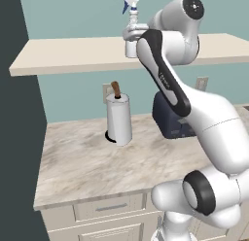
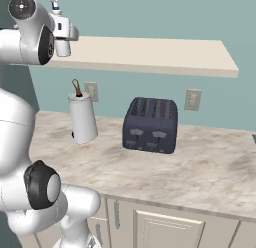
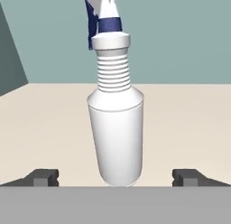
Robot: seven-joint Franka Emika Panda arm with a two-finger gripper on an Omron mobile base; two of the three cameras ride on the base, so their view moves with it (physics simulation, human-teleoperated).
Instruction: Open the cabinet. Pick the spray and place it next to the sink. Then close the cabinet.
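Small white ribbed-neck spray bottle (image 3: 116, 128) stands upright on the beige shelf (image 3: 189, 128), centred between the spread-apart dark gripper (image 3: 116, 177) fingertips (image 3: 43, 177), long axis vertical.

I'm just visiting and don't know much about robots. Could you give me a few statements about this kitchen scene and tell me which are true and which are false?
1. The spray stands upright on the shelf. True.
2. The gripper is clamped shut on the spray. False: its fingertips sit wide apart, one on each side of the bottle, touching nothing.
3. A paper-towel roll stands on the counter. True.
4. The toaster sits on the shelf beside the spray. False: it sits on the counter below.
5. The spray lies in the sink. False: it is up on the shelf.
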